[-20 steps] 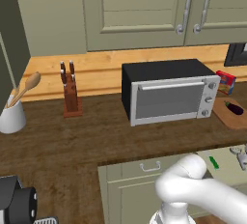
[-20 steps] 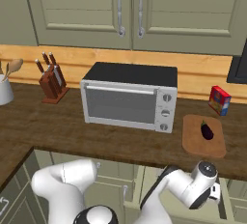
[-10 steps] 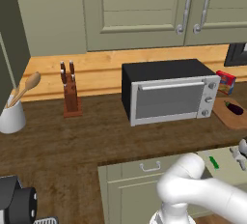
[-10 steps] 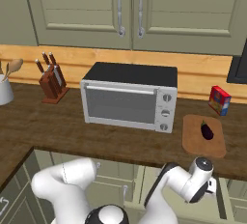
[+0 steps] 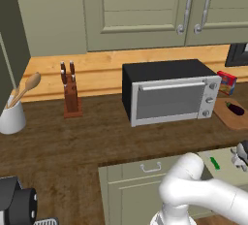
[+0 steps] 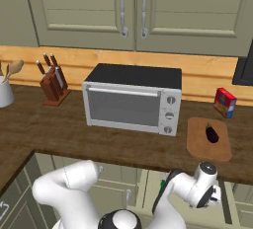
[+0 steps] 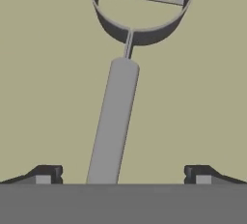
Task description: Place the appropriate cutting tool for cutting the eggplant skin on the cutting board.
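The cutting tool (image 7: 115, 121) is a slim light-grey peeler lying on the olive floor of an open drawer, its round bladed head pointing away from me. My gripper (image 7: 123, 175) is open and low over its handle end, one fingertip on each side and clear of it. From the base, the gripper (image 5: 241, 152) hangs over the drawer (image 5: 227, 168) below the counter edge. The eggplant (image 6: 212, 133) lies on the cutting board (image 6: 200, 146), right of the toaster oven. Both also appear in the left base view, eggplant (image 5: 236, 108) on cutting board (image 5: 225, 115).
A toaster oven (image 6: 132, 99) stands mid-counter, a knife block (image 6: 52, 86) to its left, and a white utensil holder (image 5: 12, 117) further left. A red box (image 6: 225, 102) sits behind the board. A small flat green item (image 5: 214, 163) lies in the drawer beside my hand.
My hand has shifted slightly over the open drawer; the things on the counter have not moved.
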